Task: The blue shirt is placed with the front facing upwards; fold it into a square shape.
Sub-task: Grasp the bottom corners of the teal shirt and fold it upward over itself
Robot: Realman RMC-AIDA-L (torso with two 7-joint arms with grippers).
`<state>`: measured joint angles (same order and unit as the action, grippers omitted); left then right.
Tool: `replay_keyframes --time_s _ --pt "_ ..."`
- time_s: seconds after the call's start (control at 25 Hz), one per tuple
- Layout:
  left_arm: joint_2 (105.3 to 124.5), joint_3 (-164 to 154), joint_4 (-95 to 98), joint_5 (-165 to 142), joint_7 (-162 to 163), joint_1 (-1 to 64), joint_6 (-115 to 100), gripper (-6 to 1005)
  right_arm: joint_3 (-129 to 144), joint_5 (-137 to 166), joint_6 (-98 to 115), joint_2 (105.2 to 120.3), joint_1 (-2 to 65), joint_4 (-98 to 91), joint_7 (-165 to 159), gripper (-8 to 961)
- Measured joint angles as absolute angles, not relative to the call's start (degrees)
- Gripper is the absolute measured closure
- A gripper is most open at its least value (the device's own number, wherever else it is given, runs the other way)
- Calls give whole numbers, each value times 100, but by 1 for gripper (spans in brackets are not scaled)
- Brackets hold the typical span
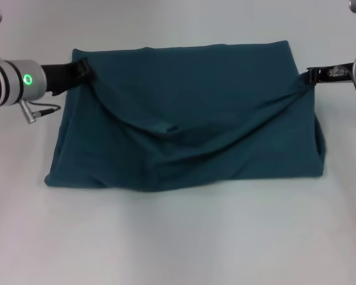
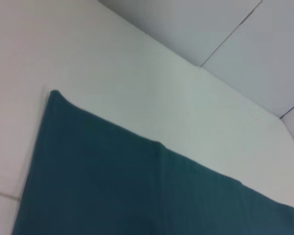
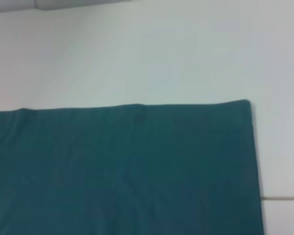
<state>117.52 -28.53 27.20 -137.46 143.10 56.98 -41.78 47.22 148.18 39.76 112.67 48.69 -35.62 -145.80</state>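
The blue shirt [image 1: 190, 119] lies on the white table as a wide, doubled-over dark teal rectangle, with no print showing. My left gripper [image 1: 84, 71] pinches its top layer at the far left edge. At the right edge, my right gripper [image 1: 309, 76] pinches the cloth too. A sagging crease runs from each grip down to the middle of the shirt. In the left wrist view only flat shirt cloth [image 2: 137, 191] and a corner of it show. The right wrist view likewise shows the shirt [image 3: 127, 171] with a straight edge. Neither wrist view shows fingers.
The white table [image 1: 178, 237] surrounds the shirt, with bare surface in front of it and behind it. A grey wall panel [image 2: 210, 29] rises beyond the table's far edge. A cable hangs under my left wrist [image 1: 38, 111].
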Motion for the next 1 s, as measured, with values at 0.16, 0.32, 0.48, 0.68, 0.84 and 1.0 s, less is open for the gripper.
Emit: replay_keyframes --time_s 0.16,0.32,0.48,0.68,0.84,1.0 --pt "11754 -2868 2717 -13749 14309 5763 -4041 964 4752 14817 3826 11238 4879 -3559 -14573 899" --pt "11756 -2872 2716 -13753 14306 5773 -3987 965 4799 14817 3704 11216 4952 -3559 -14525 900" --pt "11759 -2874 2716 -13751 14255 5775 -3947 964 4944 14823 3574 11202 5025 -3544 -14513 900" --pt "11795 -2914 2699 -13769 14242 5773 -3842 962 5241 14881 3317 11204 5170 -3221 -14511 899" --pt "11802 -3013 2655 -13754 14240 5746 -3743 958 5323 15188 3089 11258 5267 -3012 -14512 900" --pt "11848 -3020 2656 -13750 14144 5728 -3687 954 5336 15346 3046 11301 5304 -2980 -14487 883"
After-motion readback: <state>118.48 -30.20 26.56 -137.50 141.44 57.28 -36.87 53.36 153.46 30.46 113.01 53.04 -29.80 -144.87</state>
